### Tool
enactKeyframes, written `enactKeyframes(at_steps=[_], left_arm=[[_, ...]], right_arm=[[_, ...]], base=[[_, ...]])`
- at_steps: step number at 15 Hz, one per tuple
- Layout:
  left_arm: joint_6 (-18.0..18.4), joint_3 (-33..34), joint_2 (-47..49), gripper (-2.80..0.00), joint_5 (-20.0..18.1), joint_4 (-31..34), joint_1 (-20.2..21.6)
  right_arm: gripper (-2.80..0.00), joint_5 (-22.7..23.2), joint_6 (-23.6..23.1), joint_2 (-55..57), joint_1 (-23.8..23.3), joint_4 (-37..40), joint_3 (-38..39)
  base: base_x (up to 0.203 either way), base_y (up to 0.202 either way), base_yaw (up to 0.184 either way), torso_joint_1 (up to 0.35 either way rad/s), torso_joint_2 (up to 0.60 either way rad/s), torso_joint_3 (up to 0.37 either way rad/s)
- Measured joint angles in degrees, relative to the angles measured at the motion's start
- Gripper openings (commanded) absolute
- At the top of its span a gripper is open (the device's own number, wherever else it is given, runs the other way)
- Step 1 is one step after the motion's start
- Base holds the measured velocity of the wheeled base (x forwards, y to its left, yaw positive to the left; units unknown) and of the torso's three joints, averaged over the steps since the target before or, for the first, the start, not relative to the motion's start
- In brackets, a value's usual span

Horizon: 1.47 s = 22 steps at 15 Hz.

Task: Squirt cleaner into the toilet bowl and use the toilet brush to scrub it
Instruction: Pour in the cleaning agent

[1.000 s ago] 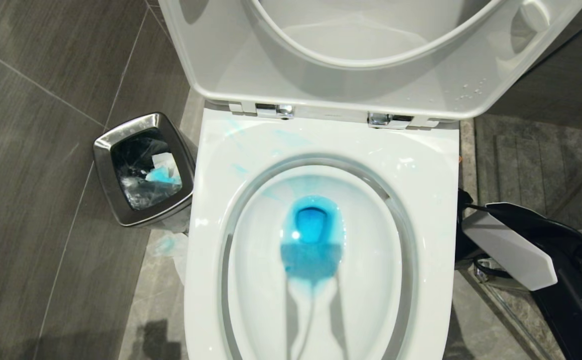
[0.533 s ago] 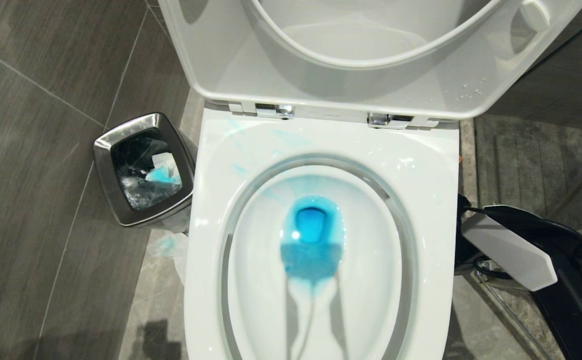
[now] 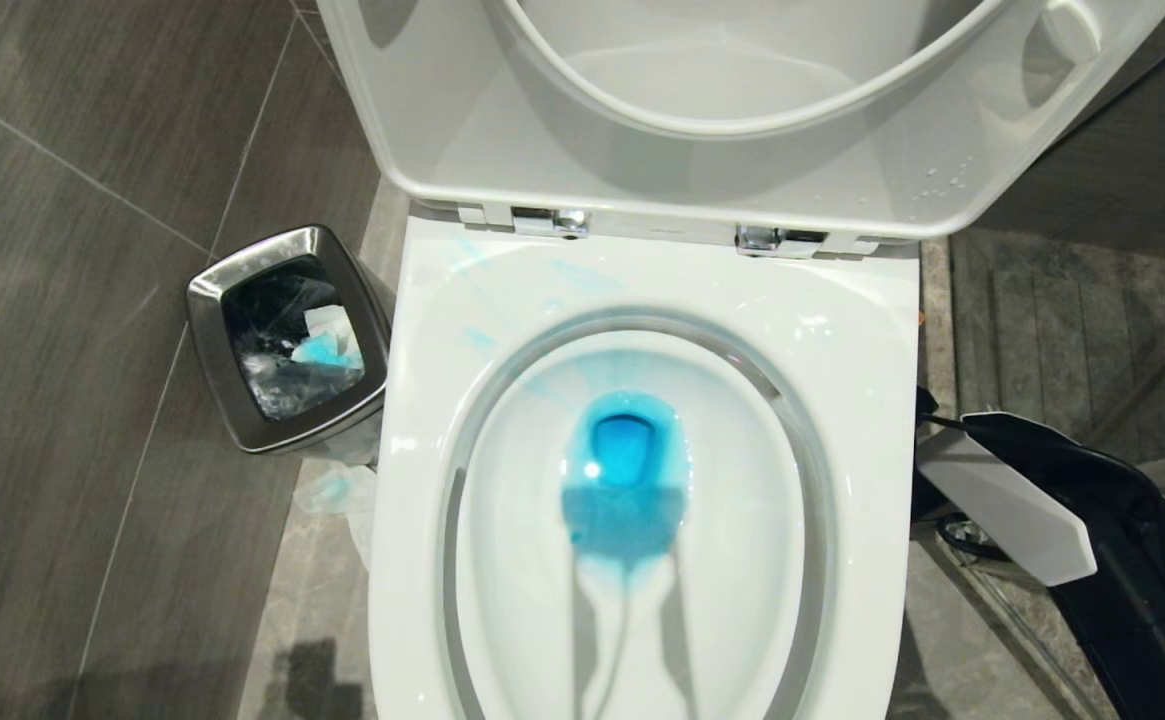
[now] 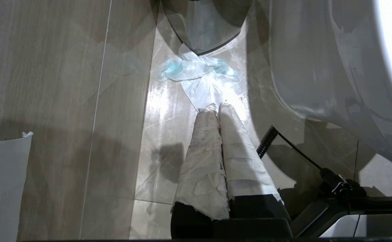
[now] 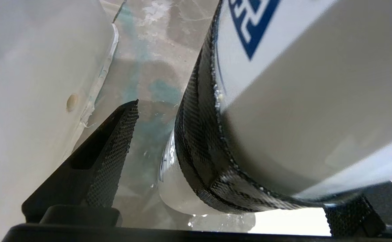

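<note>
Right gripper [image 5: 169, 134] low beside bowl [image 3: 872, 330], jaws wide, white bottle [image 5: 300, 101] between fingers; contact not discernible. Blue cleaner [image 3: 625, 470] pooled in bowl, away from gripper. Left gripper [image 4: 216, 109] closed, empty, over floor near tissue [image 4: 196, 72]. Brush not visible.

Black right arm [image 3: 1132, 560] with white panel; left claw [image 4: 216, 108] fingers white-wrapped.

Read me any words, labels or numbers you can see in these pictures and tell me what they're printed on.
No text can be read.
A dark blue mark sits on the white bottle between the right gripper's fingers, cut off at the edge of view, not readable.
The toilet bowl and steel bin show no lettering.
</note>
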State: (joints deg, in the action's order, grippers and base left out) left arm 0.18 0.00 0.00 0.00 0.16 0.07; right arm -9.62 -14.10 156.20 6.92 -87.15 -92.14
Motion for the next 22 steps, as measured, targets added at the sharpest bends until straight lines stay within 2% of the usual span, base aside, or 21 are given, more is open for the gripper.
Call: enactKeyframes(at_steps=[18, 19, 22], left_arm=[[-0.02, 0.00, 0.00, -2.80, 0.00, 0.00, 0.00], [-0.04, 0.00, 0.00, -2.80, 0.00, 0.00, 0.00], [0.03, 0.00, 0.00, -2.80, -0.02, 0.02, 0.00]], right_arm=[[0.00, 0.09, -1.71, 1.27, -0.16, -0.01, -5.28], [-2.80, 0.09, -1.79, 1.44, -0.17, -0.02, -5.59], [-2.80, 0.04, -1.94, 1.83, -0.31, -0.04, -5.98]], base=[[0.000, 0.000, 0.000, 0.000, 0.00, 0.000], [0.000, 0.000, 0.000, 0.000, 0.00, 0.000], [0.000, 0.000, 0.000, 0.000, 0.00, 0.000]])
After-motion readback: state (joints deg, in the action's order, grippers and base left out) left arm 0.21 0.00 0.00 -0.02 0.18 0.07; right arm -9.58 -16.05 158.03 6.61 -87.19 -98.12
